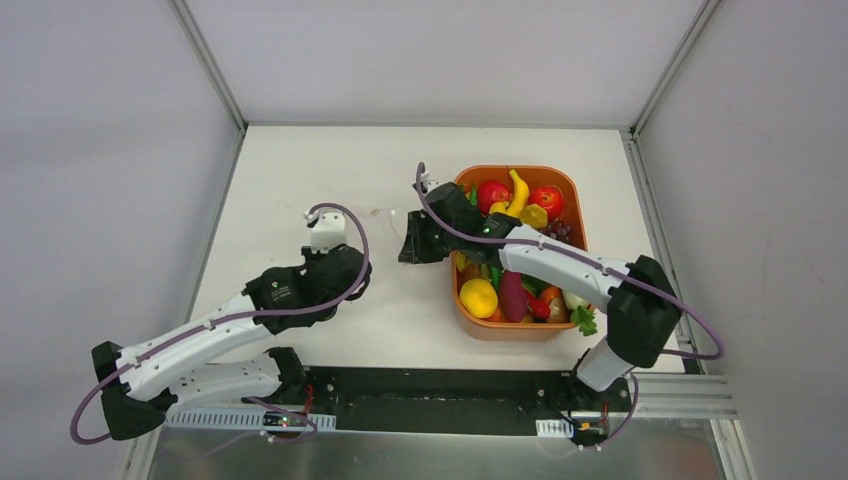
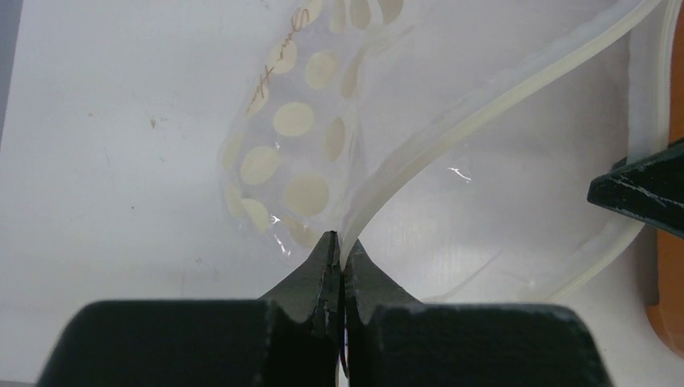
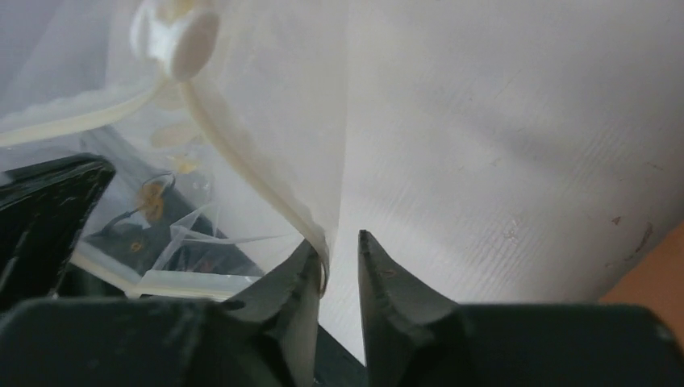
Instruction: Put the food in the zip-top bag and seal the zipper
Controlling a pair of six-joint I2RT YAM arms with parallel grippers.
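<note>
Zip-top bag (image 2: 300,173) pinched by its open rim in left gripper (image 2: 340,244).

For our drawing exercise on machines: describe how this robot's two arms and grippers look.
Left arm and right arm: white link shells, bulky black joints, a purple cable looping alongside each. A green light glows on the right one. Left gripper and right gripper: matte black fingers tapering to points.
</note>
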